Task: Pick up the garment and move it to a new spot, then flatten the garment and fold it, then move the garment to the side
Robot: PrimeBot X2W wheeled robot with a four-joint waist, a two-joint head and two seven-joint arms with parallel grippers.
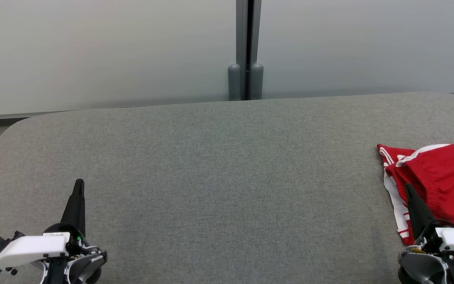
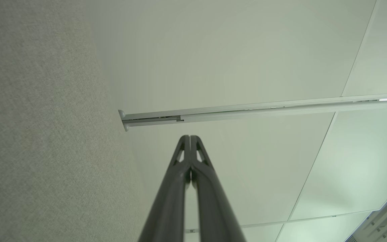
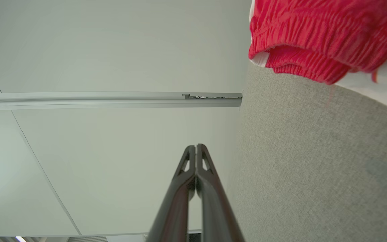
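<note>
Left tool (image 2: 190, 137), right tool (image 3: 196, 146): closed, empty.

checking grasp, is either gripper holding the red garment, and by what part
Nothing is held: left gripper and right gripper are shut empty; the garment lies on the grey surface.

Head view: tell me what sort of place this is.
Probably an indoor workspace, such as an office or lab: a wide grey fabric-covered table, pale frosted partition panels joined by a grey post behind it, and a red garment lying at the table's right edge.
</note>
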